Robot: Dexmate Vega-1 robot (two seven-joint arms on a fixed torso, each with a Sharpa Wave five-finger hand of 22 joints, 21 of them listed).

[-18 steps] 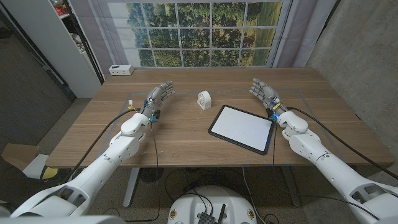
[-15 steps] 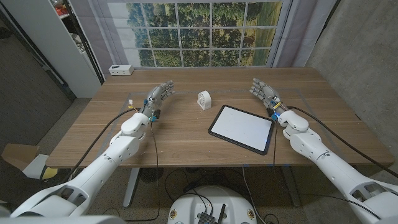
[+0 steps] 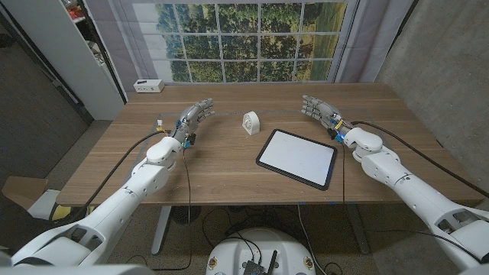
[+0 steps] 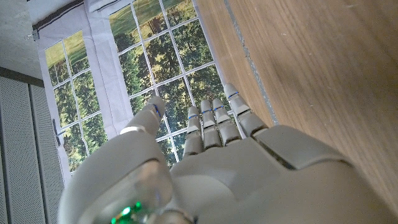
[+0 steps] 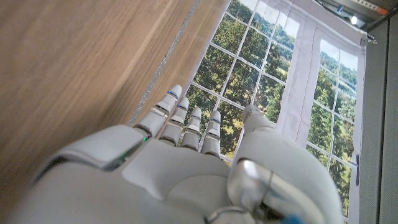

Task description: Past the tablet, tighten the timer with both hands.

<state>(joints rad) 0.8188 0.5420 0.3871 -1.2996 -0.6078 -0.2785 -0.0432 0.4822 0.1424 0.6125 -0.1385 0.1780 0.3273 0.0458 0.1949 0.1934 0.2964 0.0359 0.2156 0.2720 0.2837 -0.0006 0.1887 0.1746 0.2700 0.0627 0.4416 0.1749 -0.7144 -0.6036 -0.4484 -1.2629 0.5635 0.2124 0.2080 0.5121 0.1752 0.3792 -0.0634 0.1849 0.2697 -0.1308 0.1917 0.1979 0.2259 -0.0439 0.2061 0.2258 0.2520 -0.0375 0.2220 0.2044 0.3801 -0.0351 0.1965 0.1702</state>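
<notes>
Comparing the head view against the frames from half a second before, one change registers: the right hand (image 3: 319, 109) has swung toward picture centre, its fingers now pointing left toward the timer (image 3: 250, 121), where before they pointed more up the frame; the right forearm has shifted accordingly.

Near field, lower centre-right of the frame: the tablet (image 3: 296, 157) lies flat on the wooden table (image 3: 221, 172), screen blank and white, position unchanged.

Middle field: the timer, a small white rounded unit, stands upright just past the tablet's upper-left corner, apart from it and untouched; it has not moved.

Left of centre: the left hand (image 3: 195, 117) hovers or stands near the table, fingers apart, holding nothing, well apart from the timer; no shift is detectable there. The left wrist view confirms extended, empty fingers (image 4: 214, 121); the right wrist view shows the same for the right hand (image 5: 186, 149), spread and empty.

Far field, upper left: a small white box (image 3: 148, 85) sits at the table's rear edge; a window (image 3: 244, 38) stands behind.

Assessment: the reach phase appears to have begun on the right side only; neither hand contacts the timer; tightening is not yet started. The left hand likely needs a matching approach.
</notes>
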